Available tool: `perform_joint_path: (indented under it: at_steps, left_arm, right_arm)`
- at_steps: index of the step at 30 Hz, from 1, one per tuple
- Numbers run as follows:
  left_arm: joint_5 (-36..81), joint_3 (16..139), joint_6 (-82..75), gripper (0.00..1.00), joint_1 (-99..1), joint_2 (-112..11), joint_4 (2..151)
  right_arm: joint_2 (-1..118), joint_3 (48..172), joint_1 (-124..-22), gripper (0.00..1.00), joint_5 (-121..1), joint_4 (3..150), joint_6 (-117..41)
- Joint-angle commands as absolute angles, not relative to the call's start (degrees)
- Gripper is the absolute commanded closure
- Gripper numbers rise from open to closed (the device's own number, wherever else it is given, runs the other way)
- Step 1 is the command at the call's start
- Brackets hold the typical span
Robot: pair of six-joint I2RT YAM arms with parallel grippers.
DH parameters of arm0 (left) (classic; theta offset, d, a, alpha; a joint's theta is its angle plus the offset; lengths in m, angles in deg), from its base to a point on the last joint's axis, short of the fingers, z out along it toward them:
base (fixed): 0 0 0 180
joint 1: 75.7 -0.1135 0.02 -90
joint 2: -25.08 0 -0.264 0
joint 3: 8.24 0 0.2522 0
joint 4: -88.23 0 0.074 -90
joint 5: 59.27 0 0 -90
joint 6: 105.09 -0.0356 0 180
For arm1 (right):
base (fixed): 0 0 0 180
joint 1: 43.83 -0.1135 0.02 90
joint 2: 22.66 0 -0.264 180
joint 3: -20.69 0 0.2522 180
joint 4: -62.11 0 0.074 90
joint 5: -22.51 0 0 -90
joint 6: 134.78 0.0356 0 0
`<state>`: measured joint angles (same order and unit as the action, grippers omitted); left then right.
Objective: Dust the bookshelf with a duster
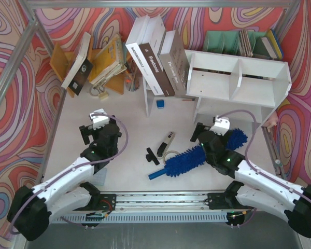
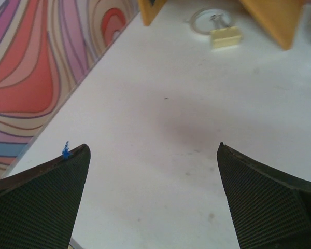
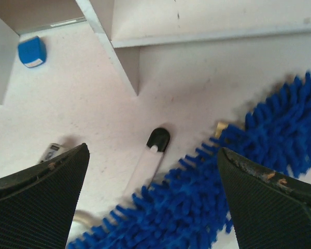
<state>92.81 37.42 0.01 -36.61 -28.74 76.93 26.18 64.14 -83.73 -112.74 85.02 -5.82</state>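
Right gripper [image 1: 206, 136] hung with jaws spread wide over the duster [image 1: 189, 160], gripping nothing; from the right wrist view the blue pile filled the space between its fingers [image 3: 46, 197]. Left gripper [image 1: 96, 129] was also spread and empty, over bare table [image 2: 160, 104]. The duster lay flat on the table in front of the bookshelf [image 1: 238, 78], its handle pointing left and slightly toward the near edge and its head running up under the right wrist. My worry was that closing here would catch only the shaggy head, a soft hold that could twist or slip once pressed against a shelf. The slim black-and-white tool [image 3: 150, 155] sat just beside the pile and could get pinched along with it. The books [image 1: 158, 54] leaning by the shelf's left side looked easy to topple with a wide sweep.
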Motion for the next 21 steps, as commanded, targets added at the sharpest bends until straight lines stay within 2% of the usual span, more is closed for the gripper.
perform_joint_path:
  at_steps: [1, 3, 5, 7, 14, 17, 19, 21]
  left_arm:
    - [91.84, 30.99, -9.57, 0.02, -43.27, -32.66, 97.33]
    - [93.54, 28.69, -13.81, 0.02, -45.95, -35.03, 101.32]
    - [94.97, 24.2, -17.47, 0.02, -49.35, -37.9, 112.49]
    - [89.16, 19.58, -17.95, 0.02, -53.52, -40.82, 123.2]
    - [75.49, 16.29, -20.75, 0.02, -59.9, -52.84, 140.56]
    - [71.12, 17.99, -19.94, 0.02, -60.87, -54.91, 140.32]
    - [59.55, 18.6, -17.27, 0.02, -64.31, -55.69, 137.0]
    - [58.57, 19.68, -15.77, 0.02, -66.16, -59.9, 139.58]
  right_arm:
    - [30.24, 64.08, -80.67, 0.01, -109.06, 69.04, -32.37]
    - [31.98, 63.44, -78.54, 0.01, -107.88, 66.8, -34.99]
    - [33.39, 62.67, -75.89, 0.01, -104.98, 65.01, -35.65]
    - [34.71, 61.29, -74.18, 0.01, -103.7, 61.97, -36.58]
    - [38.17, 56.82, -72.75, 0.01, -102.63, 51.6, -39.92]
    - [36.64, 54.38, -72.62, 0.01, -103.31, 47.96, -40.6]
    - [36.28, 54.22, -72.63, 0.01, -104.14, 47.34, -41.08]
    - [36.34, 54.16, -72.57, 0.01, -104.75, 47.07, -41.83]
